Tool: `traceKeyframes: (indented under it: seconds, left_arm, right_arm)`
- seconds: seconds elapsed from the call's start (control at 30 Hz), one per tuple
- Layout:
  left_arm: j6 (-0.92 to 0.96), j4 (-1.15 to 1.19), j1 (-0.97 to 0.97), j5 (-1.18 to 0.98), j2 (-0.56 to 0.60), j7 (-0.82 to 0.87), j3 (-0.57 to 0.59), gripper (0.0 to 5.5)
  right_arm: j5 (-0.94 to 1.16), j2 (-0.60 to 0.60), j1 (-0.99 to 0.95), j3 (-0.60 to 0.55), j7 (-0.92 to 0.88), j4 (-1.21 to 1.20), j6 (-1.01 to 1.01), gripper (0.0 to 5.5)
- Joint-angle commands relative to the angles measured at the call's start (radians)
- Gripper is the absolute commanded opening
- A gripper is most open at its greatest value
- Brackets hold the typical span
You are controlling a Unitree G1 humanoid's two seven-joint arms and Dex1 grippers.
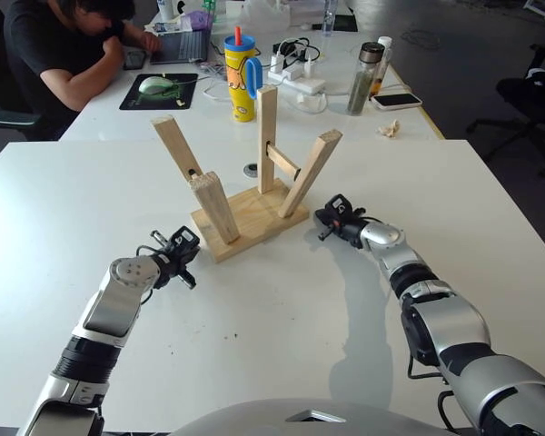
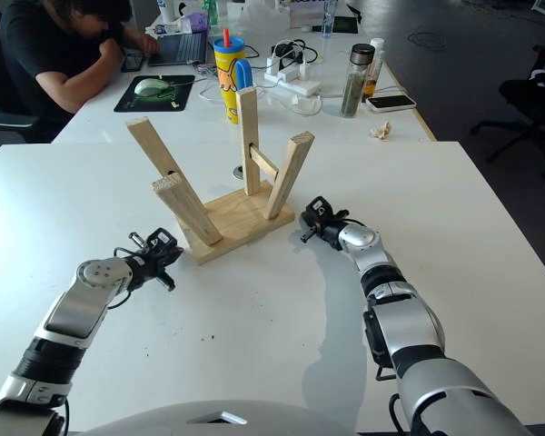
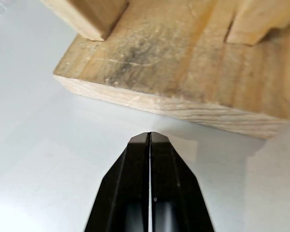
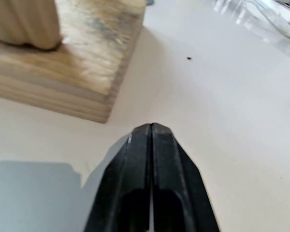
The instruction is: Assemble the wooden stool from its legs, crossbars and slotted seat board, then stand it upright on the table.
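Lying upside down midway between the left and right edges of the white table (image 1: 64, 209), the pale wooden stool (image 1: 214, 207) rests on its flat slotted seat board (image 1: 254, 216), its four square legs (image 1: 310, 173) pointing up. The left gripper (image 1: 185, 252) sits just off the board's left edge and the right gripper (image 1: 327, 218) just off its right corner, about equally near. Each has its jaws pressed together and holds nothing, and the board lies between them.
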Motion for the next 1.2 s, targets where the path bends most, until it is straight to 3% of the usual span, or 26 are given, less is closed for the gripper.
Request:
traceKeyframes:
  seconds: [0.03,0.37,0.67,0.9,1.2]
  left_arm:
    - [0.031,0.019,0.015,-0.004,0.012,-0.044,-0.043,0.0]
    - [-0.071,0.137,-0.038,-0.071,-0.039,-0.095,-0.02,0.0]
    - [-0.139,0.168,-0.025,-0.133,-0.032,-0.19,0.016,0.0]
    - [-0.145,0.091,0.078,-0.138,-0.042,-0.146,0.019,0.0]
    - [-0.063,-0.007,0.221,0.026,-0.076,0.201,0.096,0.0]
  right_arm:
    - [-0.011,0.033,0.004,0.015,0.1,0.038,-0.076,0.03]
    - [0.055,0.08,0.111,0.043,0.372,-0.073,-0.162,0.03]
    - [0.166,0.004,0.436,0.119,0.496,-0.608,0.053,0.03]
    - [0.14,-0.067,0.657,0.05,0.244,-0.878,0.239,0.03]
    - [0.076,-0.005,0.739,-0.002,-0.112,-0.978,0.339,0.03]
